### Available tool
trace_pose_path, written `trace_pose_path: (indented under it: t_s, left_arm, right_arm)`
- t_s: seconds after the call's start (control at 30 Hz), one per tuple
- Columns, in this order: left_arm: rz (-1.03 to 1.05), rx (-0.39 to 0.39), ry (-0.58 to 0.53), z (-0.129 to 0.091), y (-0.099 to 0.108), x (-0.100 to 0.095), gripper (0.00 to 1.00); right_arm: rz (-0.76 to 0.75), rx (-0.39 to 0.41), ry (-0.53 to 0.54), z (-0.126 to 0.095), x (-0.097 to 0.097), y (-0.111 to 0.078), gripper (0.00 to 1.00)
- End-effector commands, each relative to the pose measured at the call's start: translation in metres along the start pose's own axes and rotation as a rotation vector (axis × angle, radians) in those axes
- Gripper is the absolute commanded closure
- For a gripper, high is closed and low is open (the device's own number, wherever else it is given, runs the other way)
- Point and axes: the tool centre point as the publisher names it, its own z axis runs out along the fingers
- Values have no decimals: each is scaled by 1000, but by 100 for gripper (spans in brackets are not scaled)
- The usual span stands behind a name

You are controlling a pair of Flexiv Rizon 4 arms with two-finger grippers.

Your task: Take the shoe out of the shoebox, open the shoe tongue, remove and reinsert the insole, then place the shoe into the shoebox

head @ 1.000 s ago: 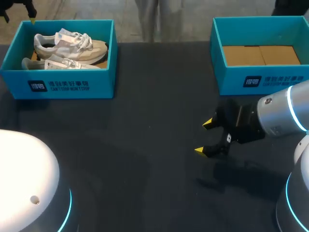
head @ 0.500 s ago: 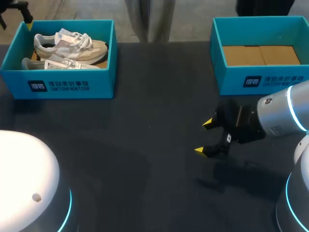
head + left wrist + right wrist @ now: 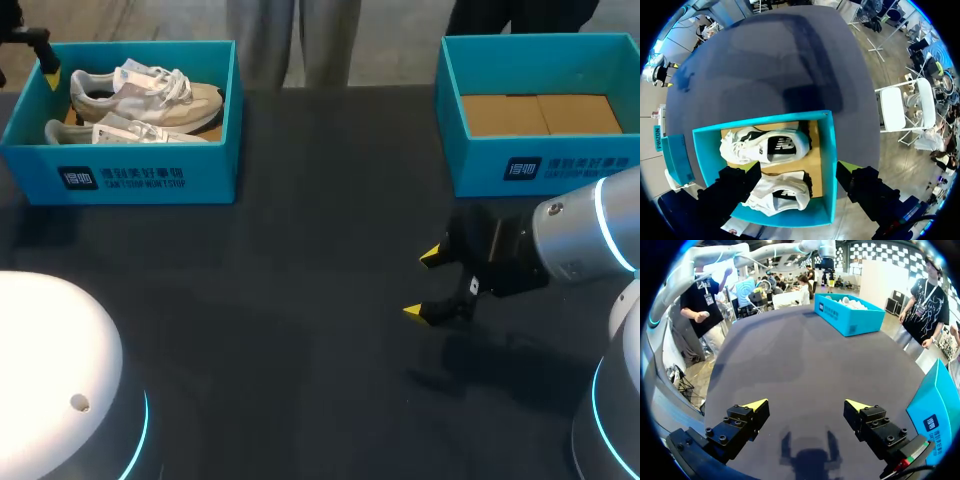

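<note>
Two pale shoes lie side by side in the teal shoebox at the counter's far left. The left hand hangs above it, fingers spread. The right hand, also spread, hovers near the right box.

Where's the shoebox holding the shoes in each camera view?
Head view: shoebox far left on the table.
Left wrist view: shoebox directly under the left end effector.
Right wrist view: shoebox far ahead of the right end effector, across the table.
Shared landmark: the white shoes inside it.
</note>
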Motion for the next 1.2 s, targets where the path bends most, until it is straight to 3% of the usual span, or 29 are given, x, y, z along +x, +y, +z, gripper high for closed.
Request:
trace_pose_path:
  t_s: [0.03,0.13,0.17,0.2,0.37,0.57,0.93,1.2]
  left_arm:
    - [8,2,-6,15,-2,1,0]
    - [14,22,-9,27,0,1,13]
    - [29,34,-8,32,0,1,22]
    - [23,45,-4,37,1,1,39]
    - [28,67,1,55,5,4,36]
    - [43,78,16,74,8,6,44]
    - [69,82,19,93,8,10,35]
    - [73,86,21,107,7,11,40]
  right_arm:
    - [0,1,-2,0,1,0,0]
    - [0,1,-2,0,1,0,0]
    - [0,1,-2,0,1,0,0]
    - [0,1,-2,0,1,0,0]
    - [0,1,-2,0,1,0,0]
    - [0,1,-2,0,1,0,0]
    - [0,1,-2,0,1,0,0]
    - [0,1,-2,0,1,0,0]
